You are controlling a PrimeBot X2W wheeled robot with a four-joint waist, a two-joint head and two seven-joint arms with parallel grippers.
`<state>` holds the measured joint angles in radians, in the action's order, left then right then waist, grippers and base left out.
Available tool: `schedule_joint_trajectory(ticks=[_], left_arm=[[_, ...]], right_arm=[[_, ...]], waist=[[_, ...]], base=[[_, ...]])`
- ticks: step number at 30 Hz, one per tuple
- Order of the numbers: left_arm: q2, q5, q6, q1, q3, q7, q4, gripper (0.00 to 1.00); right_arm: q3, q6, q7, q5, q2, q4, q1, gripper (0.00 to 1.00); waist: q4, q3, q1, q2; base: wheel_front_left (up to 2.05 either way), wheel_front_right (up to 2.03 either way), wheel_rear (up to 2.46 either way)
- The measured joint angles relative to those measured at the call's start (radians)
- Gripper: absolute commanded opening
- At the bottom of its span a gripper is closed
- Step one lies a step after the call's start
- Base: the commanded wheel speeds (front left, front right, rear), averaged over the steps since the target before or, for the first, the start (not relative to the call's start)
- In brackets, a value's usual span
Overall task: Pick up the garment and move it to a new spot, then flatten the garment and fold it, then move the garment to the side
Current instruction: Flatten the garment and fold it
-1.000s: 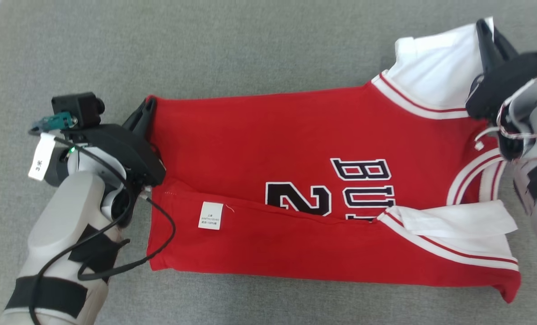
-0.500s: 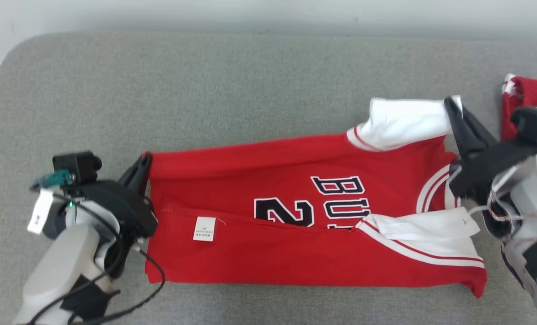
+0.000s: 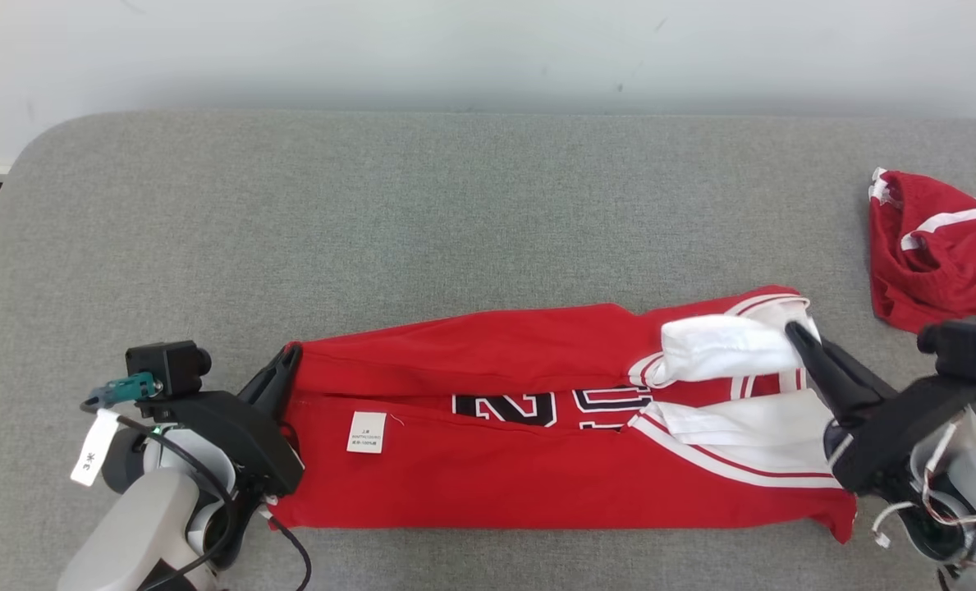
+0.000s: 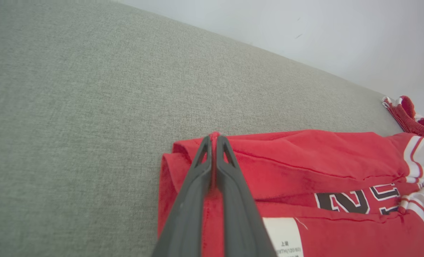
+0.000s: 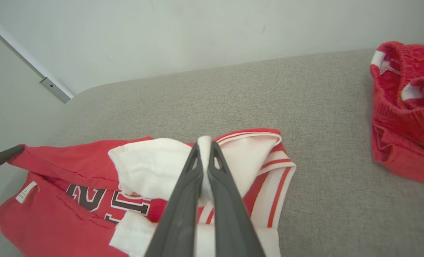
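The garment (image 3: 496, 484) is a red jersey with white sleeves and black lettering, lying lengthwise near the front of the grey surface. Its far long edge is lifted and drawn toward me, so it covers part of the lettering. My left gripper (image 3: 289, 358) is shut on the far hem corner at the left end; the left wrist view shows red cloth (image 4: 304, 167) pinched between the fingers of that gripper (image 4: 214, 137). My right gripper (image 3: 798, 332) is shut on the white sleeve (image 3: 721, 349) at the right end, seen in the right wrist view as white fabric (image 5: 151, 167) caught at the gripper's (image 5: 204, 141) tips.
A second red garment with white stripes (image 3: 939, 246) lies bunched at the far right, also seen in the right wrist view (image 5: 404, 117). The grey padded surface (image 3: 455, 222) stretches back to a pale wall, with a rounded corner at the far left.
Both grippers have drawn the garment's far edge toward me, folding it over the lettering. The head camera has tilted up, bringing the wall and the second garment into view.
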<state>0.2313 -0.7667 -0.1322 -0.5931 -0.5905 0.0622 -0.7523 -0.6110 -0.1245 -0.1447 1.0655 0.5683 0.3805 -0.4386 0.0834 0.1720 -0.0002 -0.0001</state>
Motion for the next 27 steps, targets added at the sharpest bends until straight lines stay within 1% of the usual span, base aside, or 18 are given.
schedule_joint_trajectory(ticks=[5, 9, 14, 18, 19, 20, 21, 22, 23, 27], left_arm=[[0.016, -0.001, 0.0, 0.018, -0.007, 0.0, 0.008, 0.0], [0.019, -0.001, 0.0, 0.038, -0.013, -0.001, 0.01, 0.0], [0.017, -0.005, 0.0, 0.043, -0.015, -0.001, 0.01, 0.0], [0.008, -0.017, 0.0, 0.061, -0.017, -0.001, -0.006, 0.0], [0.005, -0.017, 0.0, 0.061, -0.016, -0.001, -0.008, 0.0], [0.002, -0.017, 0.0, 0.061, -0.017, -0.001, -0.009, 0.0], [-0.001, -0.017, 0.0, 0.061, -0.018, 0.0, -0.011, 0.13], [-0.004, -0.015, 0.0, 0.061, -0.02, 0.0, -0.012, 0.46], [-0.007, -0.014, 0.002, 0.061, -0.02, 0.002, -0.012, 1.0], [-0.011, -0.013, 0.009, 0.061, -0.019, 0.021, -0.013, 1.0]], right_arm=[[-0.046, 0.0, 0.058, 0.026, 0.053, -0.033, 0.026, 0.0], [-0.059, 0.0, 0.085, 0.049, 0.085, -0.047, 0.042, 0.0], [-0.089, 0.0, 0.131, 0.053, 0.097, -0.041, 0.044, 0.0], [-0.123, 0.0, 0.167, 0.049, 0.09, -0.016, 0.045, 0.0], [-0.125, 0.0, 0.173, 0.049, 0.085, -0.006, 0.045, 0.02], [-0.128, 0.0, 0.177, 0.046, 0.081, 0.004, 0.045, 0.12], [-0.131, 0.0, 0.18, 0.041, 0.078, 0.011, 0.045, 0.47], [-0.133, 0.0, 0.181, 0.04, 0.074, 0.016, 0.045, 0.96], [-0.132, 0.0, 0.181, 0.041, 0.068, 0.019, 0.044, 1.0], [-0.121, 0.0, 0.176, 0.049, 0.052, 0.027, 0.041, 1.0]], waist=[[0.001, -0.004, 0.0, 0.0], [0.0, -0.01, 0.0001, 0.0], [0.001, -0.016, 0.0001, 0.0], [0.001, -0.022, 0.0001, 0.0], [0.0, -0.023, 0.0, 0.0], [0.0, -0.023, 0.0001, 0.0], [0.0, -0.023, 0.0001, 0.0], [0.0, -0.023, 0.0002, 0.0], [0.0, -0.024, 0.0002, 0.0], [0.0, -0.028, 0.0002, 0.0]], base=[[0.0, 0.0, 0.0], [0.0, 0.0, 0.0], [0.0, 0.0, 0.0], [0.0, 0.0, 0.0], [0.0, 0.0, 0.0], [0.0, 0.0, 0.0], [0.0, 0.0, 0.0], [0.0, 0.0, 0.0], [0.0, 0.0, 0.0], [0.0, 0.0, 0.0]])
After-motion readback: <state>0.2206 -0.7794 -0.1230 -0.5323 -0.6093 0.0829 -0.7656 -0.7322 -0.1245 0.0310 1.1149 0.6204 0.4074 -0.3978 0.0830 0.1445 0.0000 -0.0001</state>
